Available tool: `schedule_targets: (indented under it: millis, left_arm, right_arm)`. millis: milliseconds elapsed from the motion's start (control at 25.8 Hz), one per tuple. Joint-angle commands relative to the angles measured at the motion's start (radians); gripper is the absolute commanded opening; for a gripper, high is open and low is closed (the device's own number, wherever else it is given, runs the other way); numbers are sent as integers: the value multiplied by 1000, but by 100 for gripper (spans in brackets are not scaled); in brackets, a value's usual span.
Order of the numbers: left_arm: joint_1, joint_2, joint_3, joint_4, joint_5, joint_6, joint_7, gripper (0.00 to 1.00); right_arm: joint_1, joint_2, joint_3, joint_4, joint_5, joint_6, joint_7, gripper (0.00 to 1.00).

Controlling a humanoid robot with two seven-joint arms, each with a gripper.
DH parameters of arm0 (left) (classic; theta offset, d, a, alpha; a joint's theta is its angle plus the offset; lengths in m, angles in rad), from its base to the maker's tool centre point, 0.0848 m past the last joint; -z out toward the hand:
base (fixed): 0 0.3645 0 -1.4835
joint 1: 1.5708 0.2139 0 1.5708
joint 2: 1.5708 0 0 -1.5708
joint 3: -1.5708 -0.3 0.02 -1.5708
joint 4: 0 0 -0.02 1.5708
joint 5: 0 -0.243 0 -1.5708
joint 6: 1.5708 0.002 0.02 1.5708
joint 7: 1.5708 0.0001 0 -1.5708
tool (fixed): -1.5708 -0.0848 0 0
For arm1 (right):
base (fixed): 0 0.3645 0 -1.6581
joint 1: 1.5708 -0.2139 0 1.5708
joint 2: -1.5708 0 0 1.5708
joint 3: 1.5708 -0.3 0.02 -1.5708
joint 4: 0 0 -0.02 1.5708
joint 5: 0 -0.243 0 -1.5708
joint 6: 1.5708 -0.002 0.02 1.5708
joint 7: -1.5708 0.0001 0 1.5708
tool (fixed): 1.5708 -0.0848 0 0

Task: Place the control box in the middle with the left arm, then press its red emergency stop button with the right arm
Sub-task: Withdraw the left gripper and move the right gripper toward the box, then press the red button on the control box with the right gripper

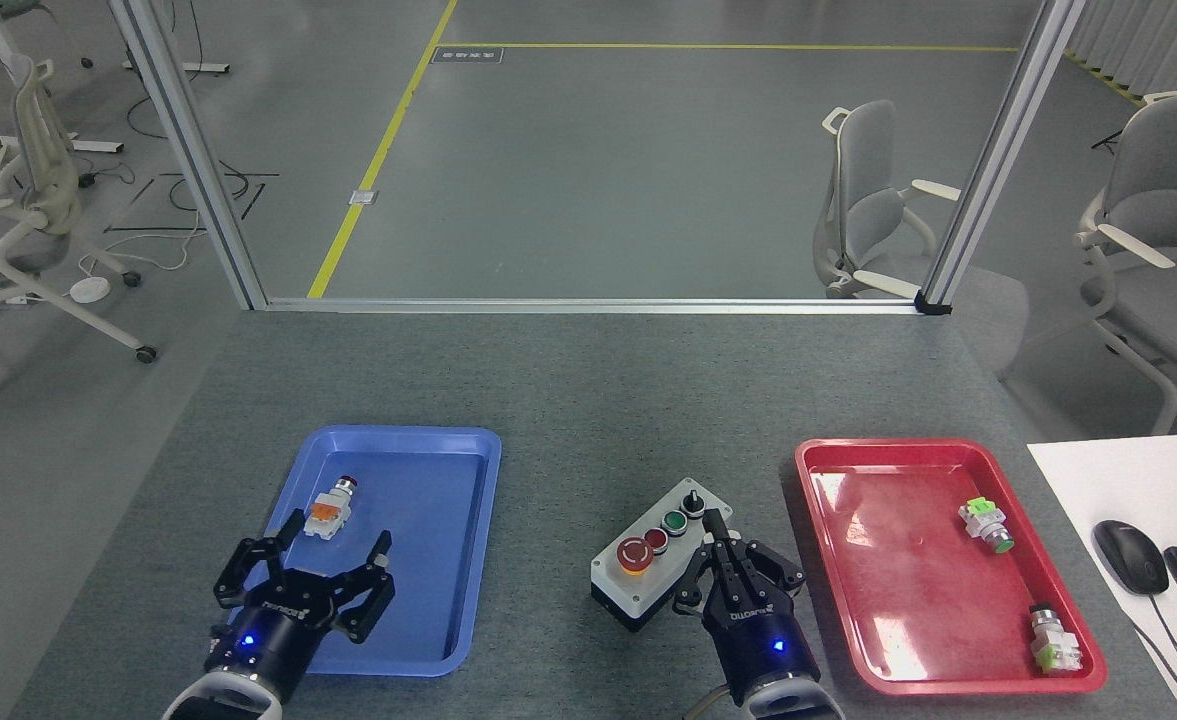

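Control box (660, 553): lay lower centre on bare tabletop (588, 400), between trays; placing judged done. Left gripper (303, 570): lower left, spread, empty. Right gripper (738, 570): fingers drawn together, empty, beside box. Next: shift left onto red emergency stop button (635, 553), press down.

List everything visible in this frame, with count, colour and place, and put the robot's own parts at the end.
Oblong control box: 1, light grey face, black base, on the grey felt tabletop between the trays.
Mushroom-head emergency stop button: 1, red, yellow collar, box's near end.
Blue plastic tray: 1, left.
Orange-bodied push-button: 1, in the blue tray.
Red plastic tray: 1, right.
Switches: 2, in the red tray, green-capped far and black-capped near.
Computer mouse: 1, black, white desk at right.
Office chairs: 3, grey, behind the table.
Left gripper: open, above the blue tray's near end.
Right gripper: fingers together, at the box's right side.
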Motion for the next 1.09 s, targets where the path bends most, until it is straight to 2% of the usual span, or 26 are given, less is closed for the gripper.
schedule_targets:
  millis: [0,116,310,427,621,1047]
  left_arm:
    - [-12,-27,123,0,14,2,2,99]
    - [-44,-59,142,3,25,65,2,99]
    - [-111,-77,140,46,28,159,5,99]
    - [-125,-97,140,72,28,163,7,99]
    - [-117,-93,152,81,43,148,11,99]
    - [-127,-85,157,78,62,119,10,99]
  right_arm:
    - [-6,16,32,31,1,6,-1,0]
    - [-9,28,39,60,-1,6,0,0]
    - [-43,40,78,134,-2,12,-12,0]
    - [-64,43,103,169,-6,50,-15,0]
    - [-72,50,111,175,-6,59,-15,0]
    - [-92,57,138,259,-10,73,-13,0]
